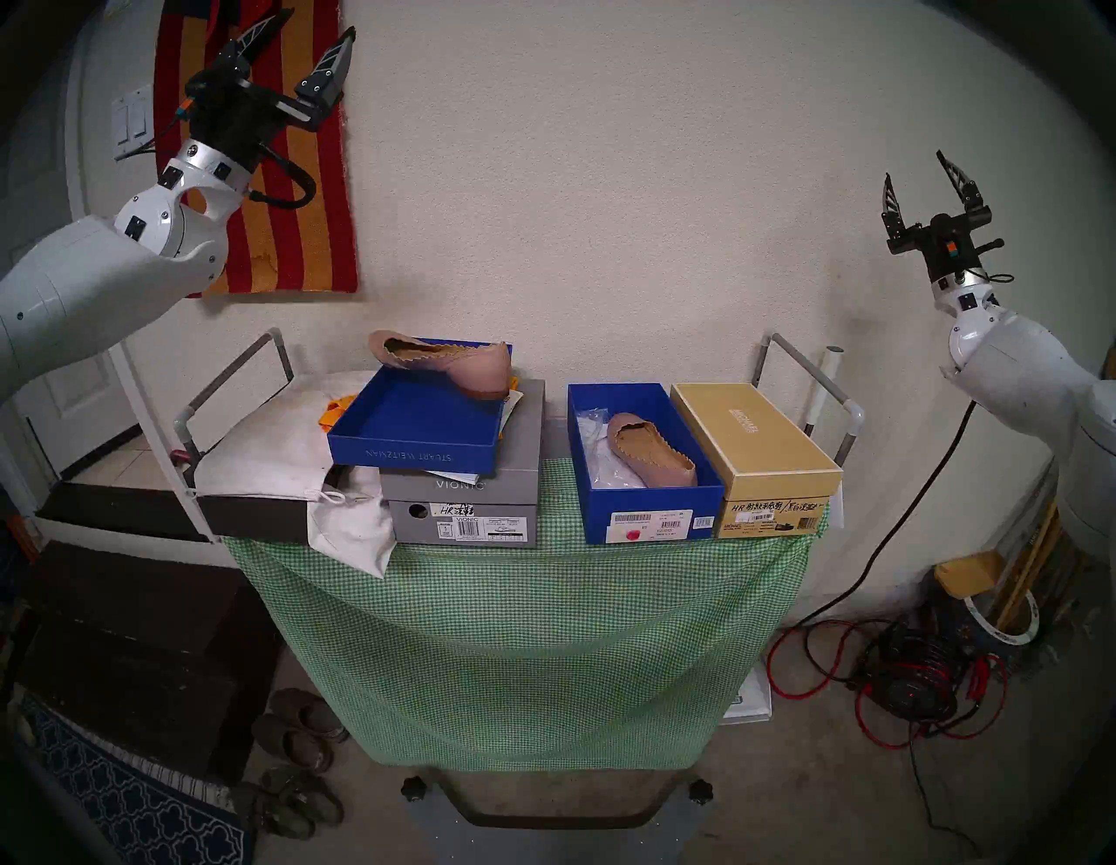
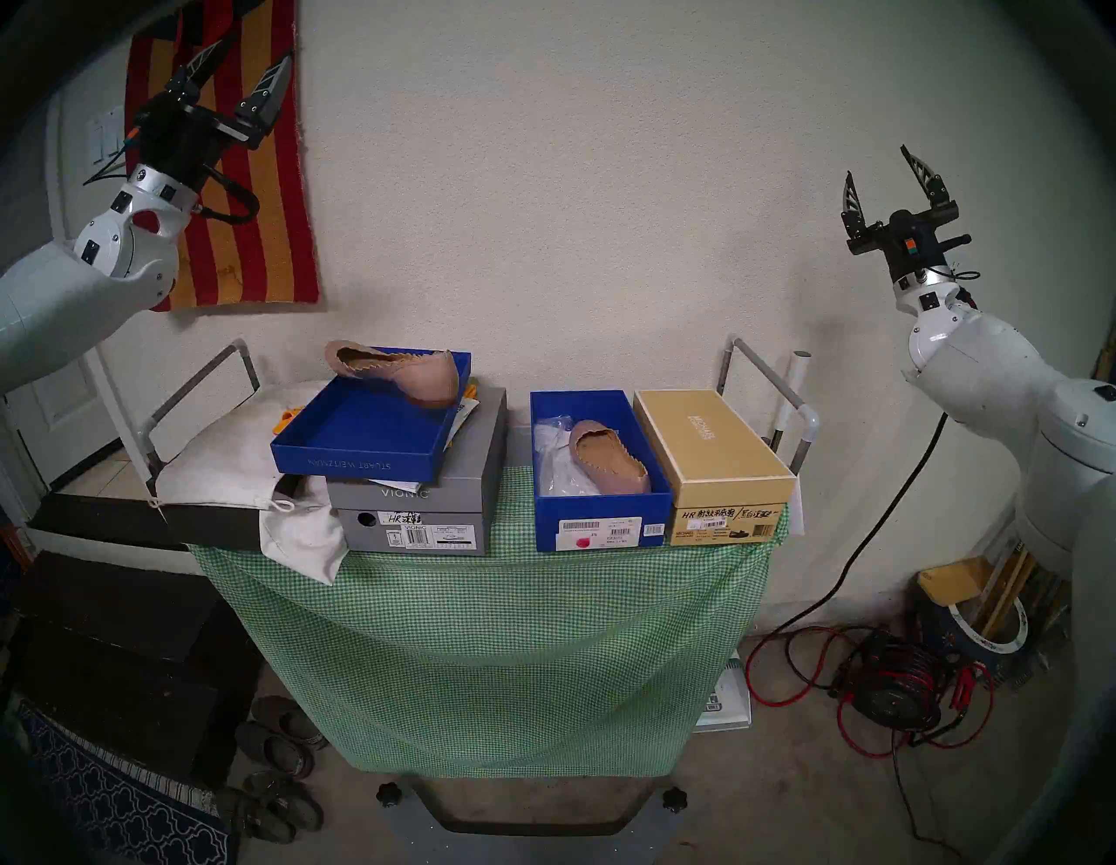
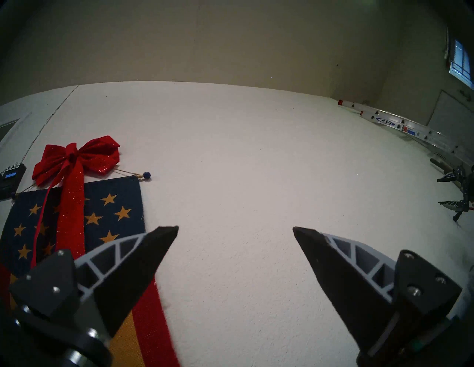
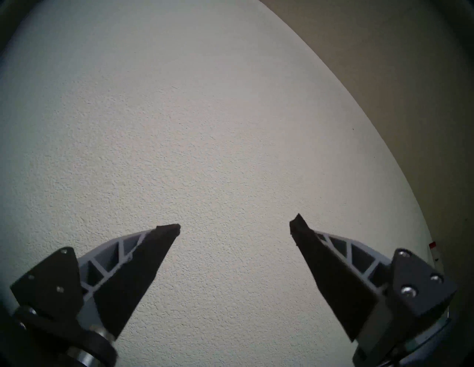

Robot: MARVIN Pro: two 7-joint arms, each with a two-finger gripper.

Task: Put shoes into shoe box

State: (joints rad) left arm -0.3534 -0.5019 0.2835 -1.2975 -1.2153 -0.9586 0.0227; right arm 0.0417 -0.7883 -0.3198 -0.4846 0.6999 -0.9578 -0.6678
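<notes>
One dusty-pink flat shoe [image 1: 651,448] [image 2: 609,456] lies inside the deep blue shoe box [image 1: 658,525] [image 2: 604,534] on white wrapping paper. The other pink shoe [image 1: 444,362] [image 2: 395,371] rests tilted across the back rim of the shallow blue lid tray [image 1: 416,450] [image 2: 362,462]. My left gripper [image 1: 317,21] [image 2: 256,45] [image 3: 236,228] is raised high at the left, open and empty, facing the wall. My right gripper [image 1: 912,164] [image 2: 875,160] [image 4: 234,225] is raised at the right, open and empty.
The lid tray sits on a grey VIONIC box [image 1: 465,507]. A tan MICHAEL box [image 1: 755,441] stands right of the shoe box. A white cloth bag [image 1: 272,447] lies over a black box at the left. Green checked cloth [image 1: 519,634] covers the cart; a striped flag [image 1: 290,181] hangs on the wall.
</notes>
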